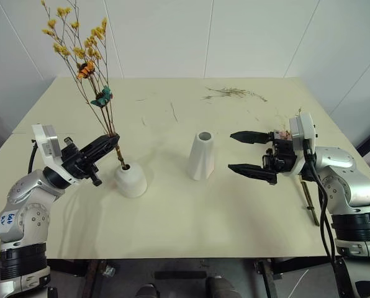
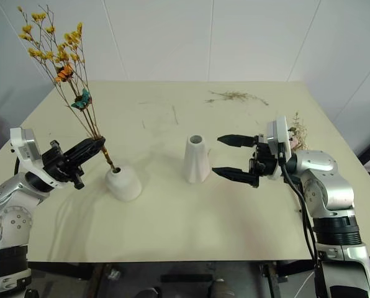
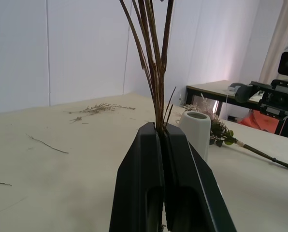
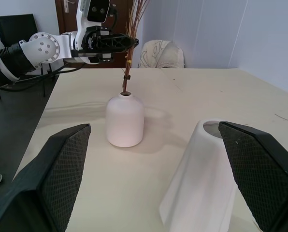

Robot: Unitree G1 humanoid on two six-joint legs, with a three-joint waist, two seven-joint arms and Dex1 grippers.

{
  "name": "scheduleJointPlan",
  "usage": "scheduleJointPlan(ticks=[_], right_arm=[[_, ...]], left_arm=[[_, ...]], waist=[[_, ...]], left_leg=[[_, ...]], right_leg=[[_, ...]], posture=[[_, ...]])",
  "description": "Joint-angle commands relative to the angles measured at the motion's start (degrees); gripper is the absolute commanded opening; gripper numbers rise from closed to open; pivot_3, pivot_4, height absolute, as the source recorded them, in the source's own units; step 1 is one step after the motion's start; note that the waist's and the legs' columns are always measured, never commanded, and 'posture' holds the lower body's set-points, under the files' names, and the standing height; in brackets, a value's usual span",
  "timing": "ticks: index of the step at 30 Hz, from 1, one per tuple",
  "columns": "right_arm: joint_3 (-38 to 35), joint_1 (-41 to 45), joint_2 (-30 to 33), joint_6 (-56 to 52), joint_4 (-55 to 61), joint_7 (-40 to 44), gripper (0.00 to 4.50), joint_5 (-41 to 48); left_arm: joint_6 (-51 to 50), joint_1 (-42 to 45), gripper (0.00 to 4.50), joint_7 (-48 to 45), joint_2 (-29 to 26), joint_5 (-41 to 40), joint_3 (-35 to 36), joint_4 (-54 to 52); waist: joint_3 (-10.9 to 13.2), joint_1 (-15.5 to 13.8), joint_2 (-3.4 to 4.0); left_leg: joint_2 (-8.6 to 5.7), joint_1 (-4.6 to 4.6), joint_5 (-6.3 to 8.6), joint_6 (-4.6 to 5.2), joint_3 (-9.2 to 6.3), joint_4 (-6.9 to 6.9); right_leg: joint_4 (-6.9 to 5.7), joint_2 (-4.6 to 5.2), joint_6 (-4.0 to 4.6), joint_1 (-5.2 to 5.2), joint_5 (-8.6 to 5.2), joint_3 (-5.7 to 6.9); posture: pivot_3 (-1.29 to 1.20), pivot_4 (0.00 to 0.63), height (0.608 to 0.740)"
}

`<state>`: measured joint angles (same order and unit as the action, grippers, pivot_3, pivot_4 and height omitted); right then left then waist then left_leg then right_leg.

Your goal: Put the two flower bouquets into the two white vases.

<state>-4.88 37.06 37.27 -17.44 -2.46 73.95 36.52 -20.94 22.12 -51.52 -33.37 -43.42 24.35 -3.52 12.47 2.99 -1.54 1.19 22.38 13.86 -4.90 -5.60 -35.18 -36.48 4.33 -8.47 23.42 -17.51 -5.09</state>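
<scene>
yellow stems in the squat vase, cone vase just beyond my open right fingers

from the head views: my left gripper (image 1: pixel 108 144), in the left middle of the frame, is clamped tight on the brown stems of the yellow bouquet (image 1: pixel 79 53). the stems rise toward the upper left, and their lower ends go into the hole of the squat vase (image 1: pixel 130 180) at lower left of centre. the cone vase (image 1: pixel 202 156) stands upright in the middle. my right gripper (image 1: pixel 251 152), right of centre, points at it with its fingers spread wide and nothing in them. the pink bouquet (image 2: pixel 295 131) lies on the table (image 1: pixel 234 211) behind my right wrist, near the right edge. a dry sprig (image 1: pixel 233 93) lies at the upper centre.

left wrist view: my fingers (image 3: pixel 146 193) are pressed together around the stems; the cone vase is just beyond, the pink bouquet lying past it.

right wrist view: my two pads (image 4: pixel 62 169) sit wide apart in the lower corners, with the cone vase just beyond them, not touching.
</scene>
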Motion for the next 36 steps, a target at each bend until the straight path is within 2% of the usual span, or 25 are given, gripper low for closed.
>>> scheduleJointPlan(ticks=[1, 5, 15, 36], right_arm=[[-1.8, -0.1, 0.0, 0.4, 2.1, -0.5, 4.5, 0.9], [-1.9, -0.6, 0.0, 0.0, 3.0, -1.1, 4.5, 1.1], [-2.2, -1.7, -0.3, 0.0, 4.1, -2.6, 4.5, 1.3], [-2.4, -2.7, -1.4, 0.0, 5.3, -4.7, 4.5, 1.5]], left_arm=[[2.2, 0.4, 0.03, 0.2, 0.9, 0.2, 0.0, 0.5], [3.4, -0.3, 0.03, 0.1, 2.4, 1.1, -1.3, 1.5], [5.0, -1.2, 0.03, -0.7, 1.4, 2.2, -0.8, 3.7], [4.5, -4.3, 0.03, -1.7, 1.4, 1.1, -3.1, 0.2]], waist=[[0.0, 0.0, 0.0], [0.0, 0.0, 0.0], [0.0, 0.0, 0.0], [0.0, 0.0, 0.0]], left_leg=[[0.0, 0.0, 0.0, 0.0, 0.0, 0.0], [0.0, 0.0, 0.0, 0.0, 0.0, 0.0], [0.0, 0.01, 0.0, 0.0, 0.0, 0.01], [0.0, -0.02, 0.0, 0.01, 0.0, 0.01]], right_leg=[[0.0, 0.0, 0.0, 0.0, 0.0, 0.0], [0.0, 0.0, 0.0, 0.0, 0.0, 0.0], [0.03, 0.0, 0.0, 0.0, 0.0, 0.0], [0.05, 0.0, 0.0, -0.04, 0.0, 0.0]], posture=[[0.0, 0.15, 0.74], [0.0, 0.15, 0.74], [0.0, 0.15, 0.74], [0.0, 0.15, 0.74]])
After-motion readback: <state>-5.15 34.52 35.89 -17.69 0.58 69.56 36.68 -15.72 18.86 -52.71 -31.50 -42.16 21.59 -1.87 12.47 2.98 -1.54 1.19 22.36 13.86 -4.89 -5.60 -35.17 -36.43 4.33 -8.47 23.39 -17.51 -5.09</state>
